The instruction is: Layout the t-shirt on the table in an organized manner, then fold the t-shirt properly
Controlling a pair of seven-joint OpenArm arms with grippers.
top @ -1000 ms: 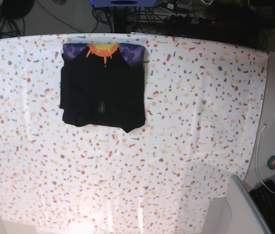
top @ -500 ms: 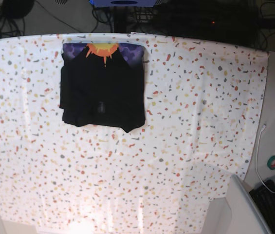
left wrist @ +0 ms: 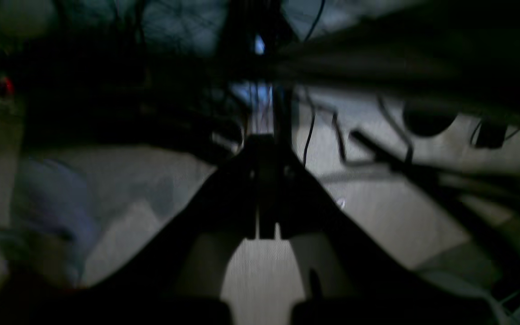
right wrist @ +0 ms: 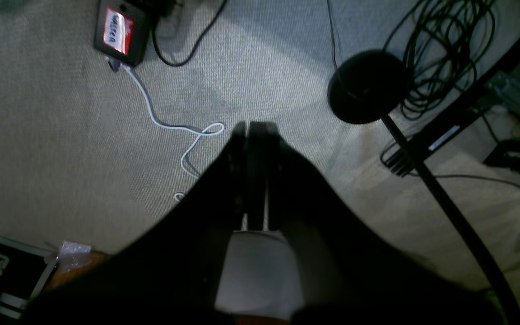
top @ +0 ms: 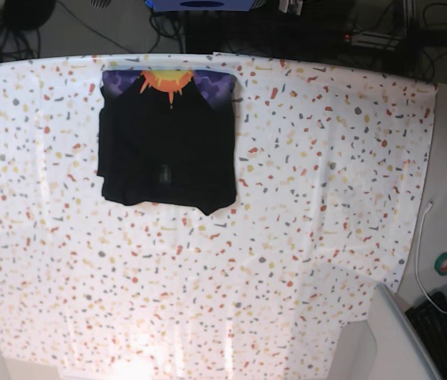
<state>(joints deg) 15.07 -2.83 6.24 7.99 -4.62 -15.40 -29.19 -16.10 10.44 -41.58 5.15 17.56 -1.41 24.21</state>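
Black short-sleeved cloth t-shirt (top: 168, 142) lies folded into a rectangle on the white speckled-cloth table (top: 326, 198), far side, orange sunburst print at its far edge. Left fingers (left wrist: 266, 189) clenched, empty. Right fingers (right wrist: 253, 149) clenched, empty, over grey carpet floor (right wrist: 61, 135).

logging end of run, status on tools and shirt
Both tools shut and empty, left tool, right tool, both off the table. T-shirt folded into a compact rectangle, print up. Nothing in the way.
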